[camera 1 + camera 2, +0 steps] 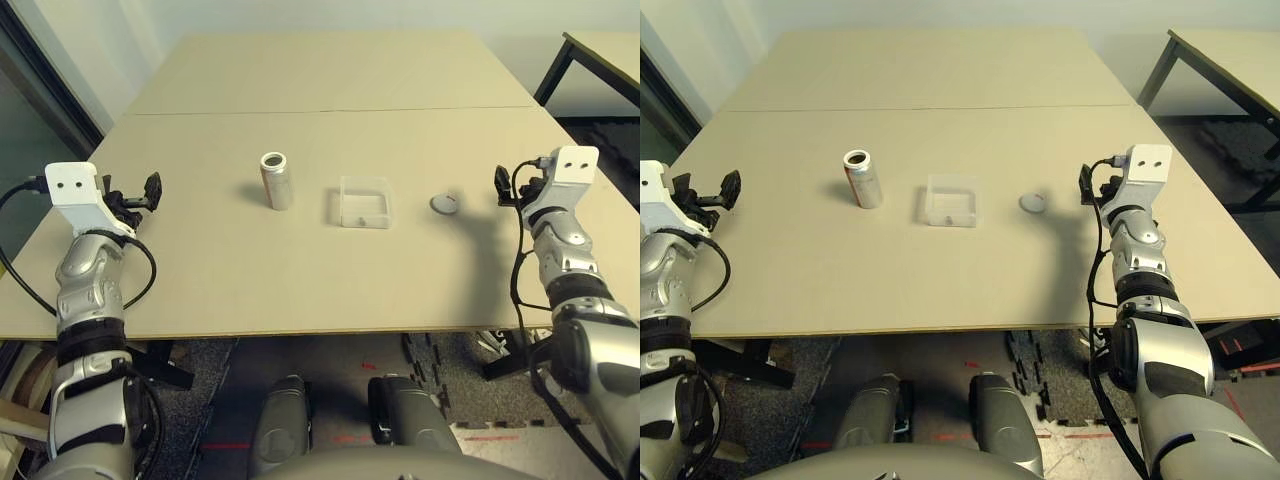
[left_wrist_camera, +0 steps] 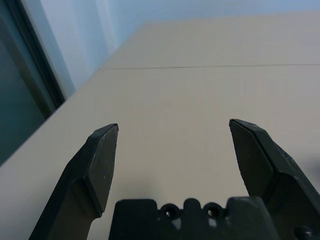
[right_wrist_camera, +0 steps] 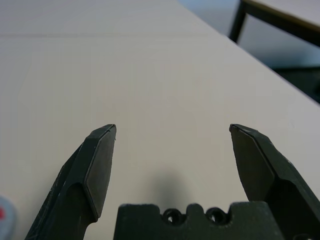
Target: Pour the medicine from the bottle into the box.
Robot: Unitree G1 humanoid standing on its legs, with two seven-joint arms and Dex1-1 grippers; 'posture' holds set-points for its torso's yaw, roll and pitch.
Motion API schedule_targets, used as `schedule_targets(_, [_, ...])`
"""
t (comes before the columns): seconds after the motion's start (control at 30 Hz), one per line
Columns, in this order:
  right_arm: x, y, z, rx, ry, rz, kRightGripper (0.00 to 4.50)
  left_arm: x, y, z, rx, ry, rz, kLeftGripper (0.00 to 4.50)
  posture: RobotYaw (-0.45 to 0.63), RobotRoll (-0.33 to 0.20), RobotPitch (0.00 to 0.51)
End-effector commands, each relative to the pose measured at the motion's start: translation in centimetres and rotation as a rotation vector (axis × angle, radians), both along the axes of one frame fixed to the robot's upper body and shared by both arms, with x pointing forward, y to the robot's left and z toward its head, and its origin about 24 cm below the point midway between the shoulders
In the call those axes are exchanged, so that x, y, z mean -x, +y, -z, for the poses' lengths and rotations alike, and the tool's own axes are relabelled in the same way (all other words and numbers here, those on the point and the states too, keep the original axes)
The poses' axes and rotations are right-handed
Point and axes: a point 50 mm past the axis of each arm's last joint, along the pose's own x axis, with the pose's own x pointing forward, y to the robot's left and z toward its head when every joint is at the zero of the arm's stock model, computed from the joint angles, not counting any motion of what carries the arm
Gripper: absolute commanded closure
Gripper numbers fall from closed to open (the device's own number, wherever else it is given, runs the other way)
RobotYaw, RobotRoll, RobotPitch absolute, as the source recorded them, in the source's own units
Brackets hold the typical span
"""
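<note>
The silver-grey bottle [image 1: 275, 181] stands upright at the table's middle left, its white-rimmed mouth uncapped. To its right lies the clear square box [image 1: 364, 202], a small gap between them. A tiny dark speck [image 1: 361, 221] shows at the box's near wall; I cannot tell whether it is the medicine. The round grey cap [image 1: 445, 204] lies flat to the right of the box. My left gripper [image 1: 140, 193] hovers open near the table's left edge, well left of the bottle. My right gripper [image 1: 503, 185] is open just right of the cap. Nothing sits between either pair of fingers [image 2: 100, 165] [image 3: 100, 165].
The beige table [image 1: 330, 90] runs far back, with a seam across it behind the objects. A second table with a black leg [image 1: 555, 70] stands at the back right. A dark window frame [image 2: 30, 85] borders the left side.
</note>
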Motion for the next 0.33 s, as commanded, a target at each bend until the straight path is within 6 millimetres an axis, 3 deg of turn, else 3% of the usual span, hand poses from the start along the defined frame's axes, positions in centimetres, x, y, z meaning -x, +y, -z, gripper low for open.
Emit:
schedule_targets(0.03, [-0.24, 0.0, -0.28, -0.006, -0.012, 0.023, 0.0, -0.38, -0.26, 0.94, 0.001, 0.025, -0.008, 0.04, 0.02, 0.0, 0.076])
schedule_targets(0.33, [-0.18, -0.74, -0.9, -0.029, -0.046, 0.041, 0.0, -0.11, -0.05, 1.91, 0.07, 0.019, -0.064, 0.04, 0.02, 0.0, 0.075])
